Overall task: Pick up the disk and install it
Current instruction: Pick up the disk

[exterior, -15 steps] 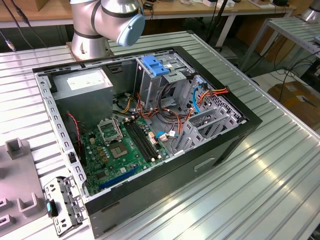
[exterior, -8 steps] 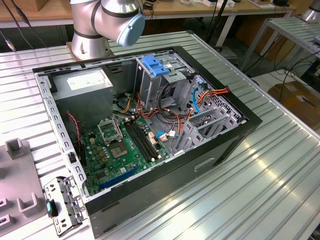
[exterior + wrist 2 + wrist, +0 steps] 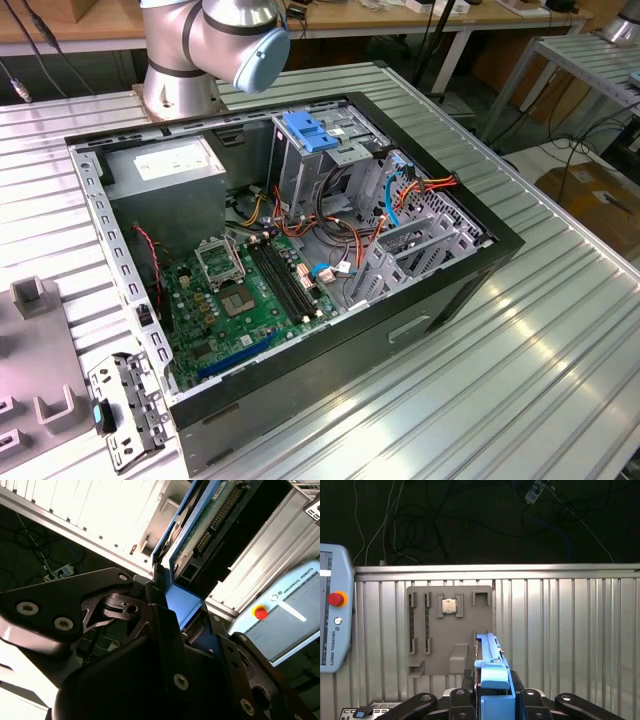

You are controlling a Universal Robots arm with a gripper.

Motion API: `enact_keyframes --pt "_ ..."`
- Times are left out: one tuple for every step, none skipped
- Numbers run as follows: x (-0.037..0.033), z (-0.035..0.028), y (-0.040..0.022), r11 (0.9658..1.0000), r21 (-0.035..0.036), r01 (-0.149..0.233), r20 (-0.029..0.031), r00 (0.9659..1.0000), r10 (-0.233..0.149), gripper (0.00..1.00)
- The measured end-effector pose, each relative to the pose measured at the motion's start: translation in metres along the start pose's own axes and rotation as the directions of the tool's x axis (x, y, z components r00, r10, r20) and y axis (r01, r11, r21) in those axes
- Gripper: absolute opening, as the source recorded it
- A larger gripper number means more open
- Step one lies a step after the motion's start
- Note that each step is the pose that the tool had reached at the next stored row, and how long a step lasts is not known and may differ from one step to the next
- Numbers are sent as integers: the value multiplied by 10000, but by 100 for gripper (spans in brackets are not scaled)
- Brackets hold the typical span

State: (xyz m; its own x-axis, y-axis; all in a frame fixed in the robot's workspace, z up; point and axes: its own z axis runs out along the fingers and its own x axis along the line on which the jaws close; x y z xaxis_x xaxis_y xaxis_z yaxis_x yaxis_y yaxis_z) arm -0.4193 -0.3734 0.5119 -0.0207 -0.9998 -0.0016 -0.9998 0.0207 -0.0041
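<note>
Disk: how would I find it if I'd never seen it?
In the first wrist view, start at the ribbed metal table. Over it, the black tool grips the disk edge-on. Its bright blue frame sets it apart from the grey tray.

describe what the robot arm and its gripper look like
The arm is built of smooth silver-grey cylindrical sections, with a round light-blue cap over one joint. The gripper is matte black in both wrist views: flat, rounded linkage plates joined by silver screw heads.
</note>
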Motion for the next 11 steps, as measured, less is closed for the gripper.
enact_keyframes --pt "0 -1 -10 10000 -2 2 -2 10000 -2 37" --pt "0 -1 -20 10000 -1 2 -2 10000 -2 37" --pt "-1 0 -62 10000 0 1 -1 10000 -1 37" --pt "-2 1 -88 10000 0 1 -1 10000 -1 37" --pt "-2 1 -121 10000 0 1 -1 10000 -1 37" --pt "-4 3 -182 10000 -1 0 -1 10000 0 37" --pt "-5 5 -255 10000 0 1 -1 10000 -1 37" --pt "-6 6 -312 10000 0 1 0 10000 -1 37" --pt "-6 7 -351 10000 0 1 0 10000 -1 37" --pt "-8 8 -416 10000 -1 0 -1 10000 0 37" --pt "-9 9 -458 10000 -1 0 -1 10000 0 37"
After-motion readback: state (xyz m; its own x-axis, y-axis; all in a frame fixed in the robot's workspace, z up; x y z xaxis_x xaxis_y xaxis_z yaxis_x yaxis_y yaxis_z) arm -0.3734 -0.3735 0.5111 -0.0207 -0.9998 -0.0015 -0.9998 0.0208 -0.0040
